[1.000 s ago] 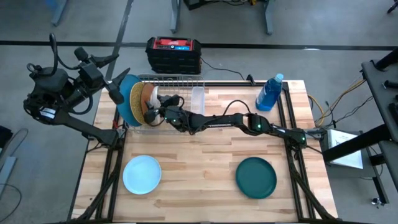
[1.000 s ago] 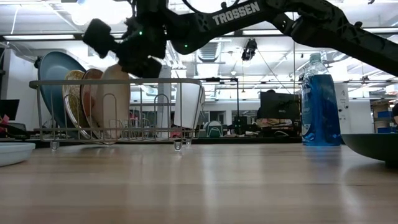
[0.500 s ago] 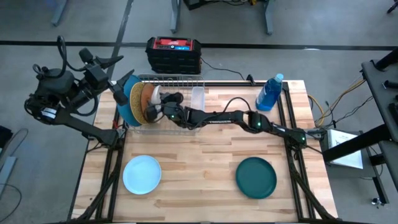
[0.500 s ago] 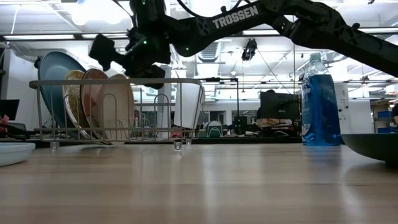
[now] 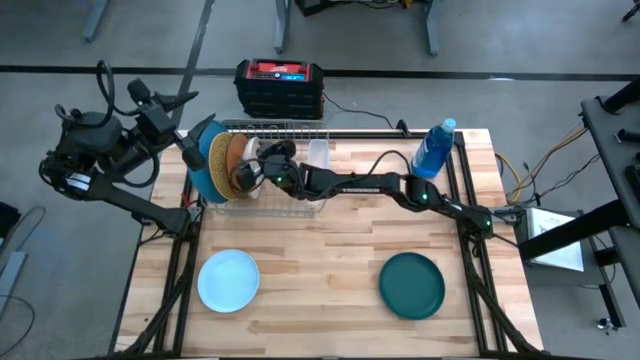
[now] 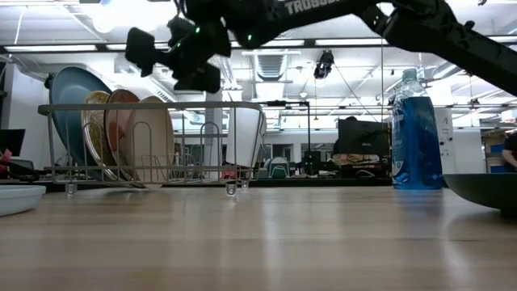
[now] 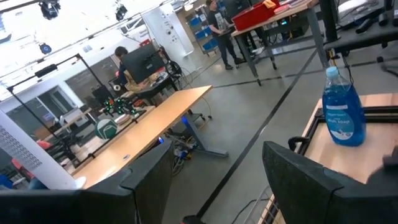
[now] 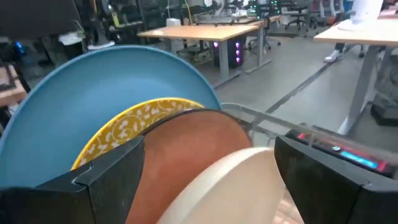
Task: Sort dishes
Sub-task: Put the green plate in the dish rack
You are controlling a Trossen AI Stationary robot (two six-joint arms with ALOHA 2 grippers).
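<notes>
Right pincer (image 5: 252,172), released, above wire dish rack (image 5: 290,197) of upright round plates. Left pincer (image 5: 190,152) beside rack, part open and empty.

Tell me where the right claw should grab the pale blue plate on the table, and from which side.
Grip the pale blue plate by its raised rim. It lies flat on the table, so only the edge offers a hold. Probably come down on the rim nearest the dark teal-green plate, one finger inside, one outside. The right claw, open, hovers over the rack.
</notes>
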